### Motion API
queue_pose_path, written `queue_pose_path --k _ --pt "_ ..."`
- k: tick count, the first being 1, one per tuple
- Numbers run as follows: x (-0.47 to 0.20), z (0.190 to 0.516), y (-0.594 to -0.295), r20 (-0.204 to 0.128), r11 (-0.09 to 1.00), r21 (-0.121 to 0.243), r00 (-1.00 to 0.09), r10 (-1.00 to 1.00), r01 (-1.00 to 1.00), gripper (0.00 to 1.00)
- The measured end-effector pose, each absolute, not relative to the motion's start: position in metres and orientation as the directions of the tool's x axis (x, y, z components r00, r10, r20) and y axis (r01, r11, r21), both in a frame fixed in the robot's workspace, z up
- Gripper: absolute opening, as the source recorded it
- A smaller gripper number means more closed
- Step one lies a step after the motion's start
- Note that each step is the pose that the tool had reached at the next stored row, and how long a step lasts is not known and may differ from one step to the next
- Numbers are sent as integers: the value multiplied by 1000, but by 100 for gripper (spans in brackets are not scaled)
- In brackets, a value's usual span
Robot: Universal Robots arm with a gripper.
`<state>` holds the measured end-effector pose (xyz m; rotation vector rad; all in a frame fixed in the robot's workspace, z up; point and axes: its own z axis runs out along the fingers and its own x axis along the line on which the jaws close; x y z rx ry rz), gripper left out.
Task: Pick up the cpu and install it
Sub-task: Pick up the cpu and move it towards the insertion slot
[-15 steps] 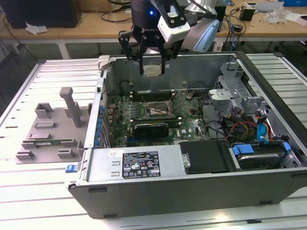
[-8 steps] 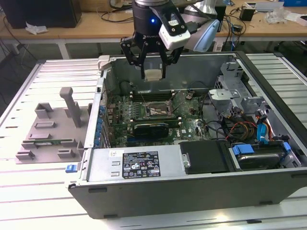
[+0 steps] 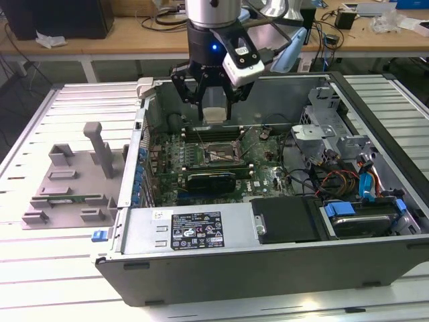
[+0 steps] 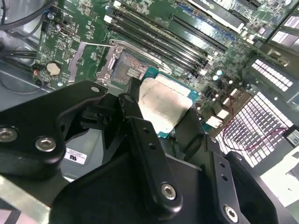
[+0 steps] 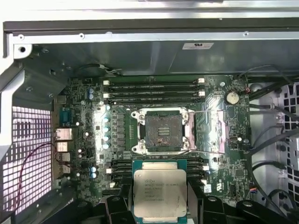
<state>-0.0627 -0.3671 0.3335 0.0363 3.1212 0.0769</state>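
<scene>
We have the cpu (image 5: pixel 160 193) clamped in our gripper (image 3: pixel 214 114), hovering above the empty motherboard socket (image 5: pixel 163 132); pickup is done, installation is not.

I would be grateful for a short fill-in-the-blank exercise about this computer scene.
1. The tool is ___ on the cpu.
2. The socket on the green board is ___.
3. The cpu hangs ___ the green board.
Missing words: shut; empty; above.
</scene>
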Motion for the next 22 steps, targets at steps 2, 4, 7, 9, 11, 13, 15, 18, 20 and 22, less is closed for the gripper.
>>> queue_pose_path --k 2,4,7,9,11,13,15,18,20,22 --pt "-63 330 -366 -19 999 51 -1000 20 19 55" --pt "-63 326 -364 -19 999 52 -1000 15 14 55" --pt "-63 320 -360 -19 999 52 -1000 3 2 55" --pt "-62 315 -357 -19 999 52 -1000 -7 -8 55" --pt "-61 311 -354 -19 999 52 -1000 -15 -15 55" --pt "-61 308 -352 -19 998 52 -1000 -17 -18 55" --pt "-60 303 -349 -19 998 52 -1000 -21 -22 55" --pt "-58 295 -346 -18 998 52 -1000 -24 -25 55" --pt "-57 291 -345 -18 998 51 -1000 -25 -26 55" --pt "-56 288 -344 -18 999 48 -1000 -25 -25 55"
